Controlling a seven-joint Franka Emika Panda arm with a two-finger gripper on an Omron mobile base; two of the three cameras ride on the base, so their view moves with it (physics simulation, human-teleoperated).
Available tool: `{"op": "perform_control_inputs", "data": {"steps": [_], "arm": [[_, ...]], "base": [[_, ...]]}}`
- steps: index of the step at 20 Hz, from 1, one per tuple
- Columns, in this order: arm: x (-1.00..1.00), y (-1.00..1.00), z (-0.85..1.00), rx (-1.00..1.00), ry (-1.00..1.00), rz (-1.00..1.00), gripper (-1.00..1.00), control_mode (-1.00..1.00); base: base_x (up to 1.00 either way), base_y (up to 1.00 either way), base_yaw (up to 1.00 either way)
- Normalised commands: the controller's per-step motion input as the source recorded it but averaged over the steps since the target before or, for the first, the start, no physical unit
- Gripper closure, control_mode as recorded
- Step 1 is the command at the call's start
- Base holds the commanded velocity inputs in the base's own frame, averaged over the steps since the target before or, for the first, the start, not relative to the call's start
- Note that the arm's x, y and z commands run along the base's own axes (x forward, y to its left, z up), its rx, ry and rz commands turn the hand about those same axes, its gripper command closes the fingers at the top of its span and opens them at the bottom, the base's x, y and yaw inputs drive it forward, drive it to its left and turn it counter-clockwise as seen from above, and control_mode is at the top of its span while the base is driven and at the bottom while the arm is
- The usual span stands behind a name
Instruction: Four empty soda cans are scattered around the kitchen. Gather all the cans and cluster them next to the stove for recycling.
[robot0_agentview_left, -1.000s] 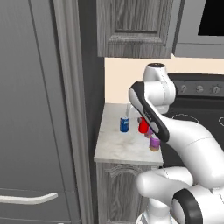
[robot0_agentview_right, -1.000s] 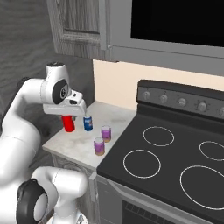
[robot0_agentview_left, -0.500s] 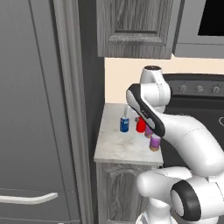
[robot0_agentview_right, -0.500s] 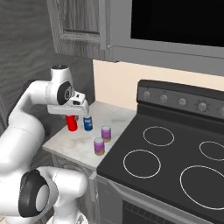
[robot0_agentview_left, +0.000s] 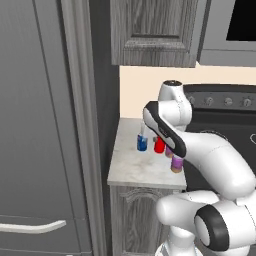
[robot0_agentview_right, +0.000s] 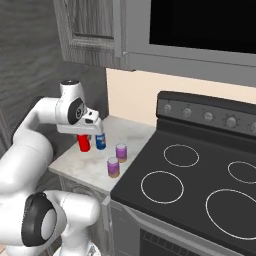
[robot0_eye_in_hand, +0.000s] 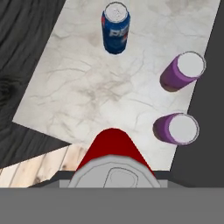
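Pincer (robot0_agentview_right: 86, 136) — closed on the red can (robot0_agentview_right: 84, 143), seen in the right base view below the white hand, above the pale marble counter (robot0_agentview_right: 130, 135). In the hand view the red can (robot0_eye_in_hand: 111, 151) filled the lower centre, its silvery top nearest the camera; whether its base touched the marble could not be told. In the left base view the red can (robot0_agentview_left: 159, 145) showed partly behind the arm's dark-edged link.

Blue can (robot0_eye_in_hand: 115, 27) — upright on the counter (robot0_eye_in_hand: 87, 87), white mark on its side, silvery top; apart from the red can. In the right base view the blue can (robot0_agentview_right: 100, 141) stood just beside the red one, on the side toward the stove; in the left base view the blue can (robot0_agentview_left: 142, 143) stood to the left of the red.

Purple cans, two — both upright near the counter edge that meets the stove (robot0_agentview_right: 200, 180). Nearer purple can (robot0_agentview_right: 113, 167) stood toward the counter's front; farther purple can (robot0_agentview_right: 121, 152) just behind it, the two apart. Hand view: one purple can (robot0_eye_in_hand: 176, 129) beside the red can, the other purple can (robot0_eye_in_hand: 183, 71) further on.

Stove — black smooth top with white ring marks, dark back panel of round knobs (robot0_agentview_right: 207, 116), directly adjoining the counter.

Surroundings — grey wood-grain upper cabinet (robot0_agentview_left: 152, 30) over the counter; tall grey panel with a pale handle (robot0_agentview_left: 32, 227) at left; plank floor (robot0_eye_in_hand: 35, 168) past the counter edge.
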Motion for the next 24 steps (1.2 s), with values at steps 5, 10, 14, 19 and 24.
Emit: {"op": "perform_control_inputs", "data": {"steps": [5,10,14,19,24], "arm": [[0.02,0.00,-0.24,0.00,-0.06,0.00,1.00,-1.00],[0.04,0.00,-0.24,0.00,-0.01,0.00,1.00,-1.00],[0.10,0.00,-0.26,0.00,0.00,0.00,1.00,-1.00],[0.14,0.00,-0.22,0.00,0.01,0.00,1.00,-1.00],[0.16,0.00,-0.19,0.00,0.03,0.00,1.00,-1.00]], "base": [[0.00,0.00,0.00],[0.00,0.00,0.00],[0.00,0.00,0.00],[0.00,0.00,0.00],[0.00,0.00,0.00]]}}
